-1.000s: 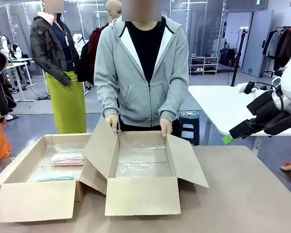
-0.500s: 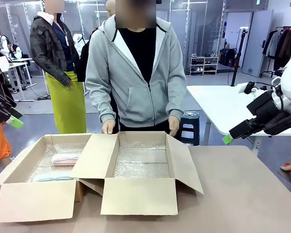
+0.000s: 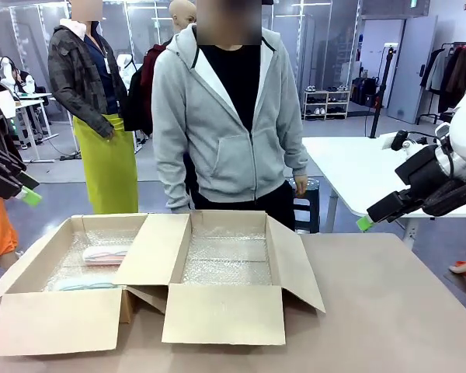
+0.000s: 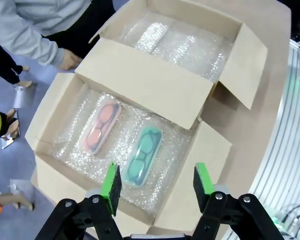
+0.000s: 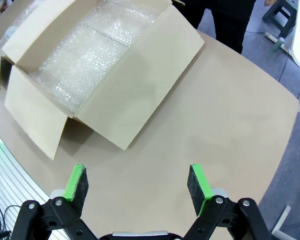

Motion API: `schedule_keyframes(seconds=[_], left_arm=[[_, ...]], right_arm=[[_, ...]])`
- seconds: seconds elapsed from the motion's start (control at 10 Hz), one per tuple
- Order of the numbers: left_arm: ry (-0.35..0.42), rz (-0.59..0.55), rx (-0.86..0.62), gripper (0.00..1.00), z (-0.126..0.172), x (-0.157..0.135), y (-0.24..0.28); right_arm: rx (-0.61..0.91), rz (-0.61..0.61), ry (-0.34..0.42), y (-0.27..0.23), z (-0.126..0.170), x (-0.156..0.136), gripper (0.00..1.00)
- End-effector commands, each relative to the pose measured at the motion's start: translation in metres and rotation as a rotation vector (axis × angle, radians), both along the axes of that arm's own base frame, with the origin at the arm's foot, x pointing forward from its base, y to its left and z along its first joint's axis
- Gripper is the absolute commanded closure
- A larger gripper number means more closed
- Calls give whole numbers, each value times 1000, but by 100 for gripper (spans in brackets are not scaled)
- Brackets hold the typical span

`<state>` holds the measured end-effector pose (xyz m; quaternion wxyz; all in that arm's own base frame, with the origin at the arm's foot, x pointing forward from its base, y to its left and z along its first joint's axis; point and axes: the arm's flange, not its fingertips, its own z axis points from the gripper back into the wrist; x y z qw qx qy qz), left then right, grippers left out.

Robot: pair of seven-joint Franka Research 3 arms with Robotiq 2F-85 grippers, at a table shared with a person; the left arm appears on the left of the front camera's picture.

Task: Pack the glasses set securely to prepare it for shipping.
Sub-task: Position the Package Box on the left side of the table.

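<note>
The glasses set lies on bubble wrap inside the left cardboard box (image 3: 58,320): a pale pink case (image 3: 107,254) toward the far side and a mint green case (image 3: 85,285) nearer me. In the left wrist view the pink case (image 4: 101,126) and the green case (image 4: 143,156) lie side by side, apart. My left gripper (image 4: 157,181) hangs open high above them, at the left edge of the front view (image 3: 23,192). Over the bare tabletop my right gripper (image 5: 137,182) is open with nothing in it, raised at the right of the front view (image 3: 366,221).
A second open box (image 3: 221,315) lined with bubble wrap stands in the middle, its left flap (image 4: 145,82) leaning over the first box. A person in a grey hoodie (image 3: 225,116) stands behind it, hands off the box. Bare table (image 5: 215,115) lies to the right.
The person has let go of the middle box's flaps and straightened up. That box stayed in about the same place and its flaps dropped. My left gripper came into view at the left edge. The right arm stayed still.
</note>
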<state>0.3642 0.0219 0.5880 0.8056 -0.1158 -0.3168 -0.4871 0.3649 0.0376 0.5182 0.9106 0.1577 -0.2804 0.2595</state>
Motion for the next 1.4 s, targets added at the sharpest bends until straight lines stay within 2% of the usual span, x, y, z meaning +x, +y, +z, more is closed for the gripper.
schedule_keyframes(seconds=[0.0, 1.3], left_arm=[[11, 3, 11, 26, 2, 1, 0], [11, 3, 11, 26, 2, 1, 0]], right_arm=[[-1, -9, 10, 1, -1, -2, 0], [-1, -9, 10, 1, -1, -2, 0]])
